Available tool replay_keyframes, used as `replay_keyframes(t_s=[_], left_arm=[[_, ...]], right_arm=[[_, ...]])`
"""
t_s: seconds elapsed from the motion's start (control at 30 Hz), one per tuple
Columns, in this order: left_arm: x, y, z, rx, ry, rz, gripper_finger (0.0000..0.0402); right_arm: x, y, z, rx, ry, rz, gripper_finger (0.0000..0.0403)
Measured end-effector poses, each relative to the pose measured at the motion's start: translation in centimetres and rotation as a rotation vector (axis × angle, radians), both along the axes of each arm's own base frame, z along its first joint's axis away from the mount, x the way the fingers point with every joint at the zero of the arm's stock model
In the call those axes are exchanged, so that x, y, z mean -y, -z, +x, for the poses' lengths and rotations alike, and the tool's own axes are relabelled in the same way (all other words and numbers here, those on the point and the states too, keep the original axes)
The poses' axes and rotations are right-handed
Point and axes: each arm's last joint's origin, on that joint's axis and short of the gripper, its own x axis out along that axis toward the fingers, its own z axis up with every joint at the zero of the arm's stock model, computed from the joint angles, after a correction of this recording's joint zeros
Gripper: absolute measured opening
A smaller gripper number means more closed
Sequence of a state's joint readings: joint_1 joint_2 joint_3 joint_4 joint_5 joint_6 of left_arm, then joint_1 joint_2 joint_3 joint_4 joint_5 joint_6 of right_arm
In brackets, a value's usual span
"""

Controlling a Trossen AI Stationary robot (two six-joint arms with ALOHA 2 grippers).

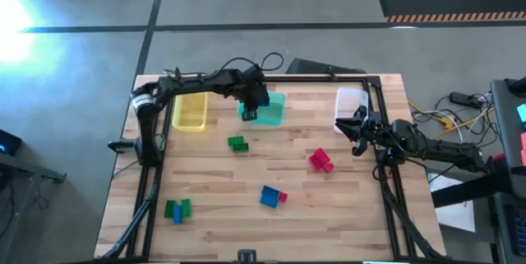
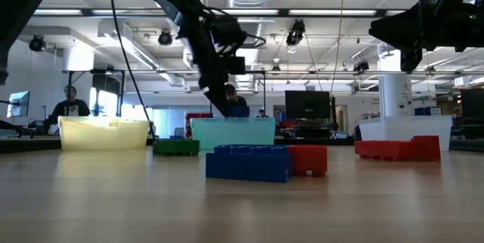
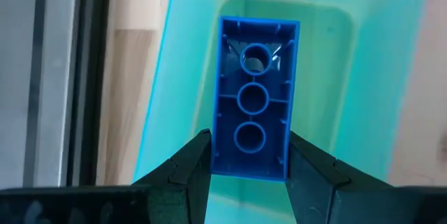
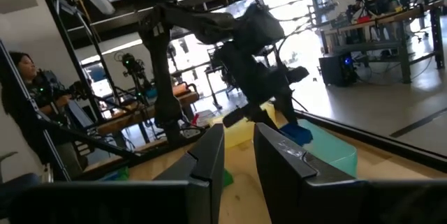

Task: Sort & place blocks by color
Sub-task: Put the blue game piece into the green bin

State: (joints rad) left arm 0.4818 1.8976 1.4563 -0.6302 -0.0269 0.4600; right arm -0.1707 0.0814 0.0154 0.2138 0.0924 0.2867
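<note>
Here, a small blue plastic brick (image 3: 253, 98), seen from its hollow underside, is clamped between the dark fingers of the left gripper (image 3: 249, 161) and is held directly above the translucent teal rectangular bin (image 1: 271, 109) at the far side of the wooden table (image 1: 246, 215). The fingers are closed only as far as the brick's width, and only its lower end is gripped.

Several risks can be judged from this. Because the brick is pinched near one end, it may be swung or tilted on release and could be bounced against the bin's wall; a release from too high would make that more likely. In the wrist view the brick appears to hang nearer one wall of the bin than the other, so a drop over the rim cannot be ruled out.

The right gripper (image 4: 237, 151) is held in the air over the right side of the table, near the clear rectangular bin (image 1: 352, 101), its fingers slightly parted and nothing between them.

Green bricks (image 1: 238, 142), red bricks (image 1: 320, 161), a blue-and-red pair (image 1: 273, 196) and a green-and-blue cluster (image 1: 177, 209) are left loose on the table, and the translucent yellow bin (image 1: 190, 112) sits just beside the teal one, so a mistaken bin remains possible later.
</note>
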Motion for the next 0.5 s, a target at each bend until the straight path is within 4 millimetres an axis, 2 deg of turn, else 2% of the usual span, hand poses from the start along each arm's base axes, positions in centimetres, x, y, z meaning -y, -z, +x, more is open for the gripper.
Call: replay_keyframes(t_s=[0.27,0.5], left_arm=[[-0.5,2.1,0.6,-0.033,0.015,-0.004,0.0129],[-0.7,2.5,0.8,-0.042,0.008,-0.002,0.0196]], right_arm=[[0.0,0.0,0.0,0.0,0.013,-0.001,0.0068],[0.0,0.0,0.0,-0.004,0.015,-0.01,0.0068]])
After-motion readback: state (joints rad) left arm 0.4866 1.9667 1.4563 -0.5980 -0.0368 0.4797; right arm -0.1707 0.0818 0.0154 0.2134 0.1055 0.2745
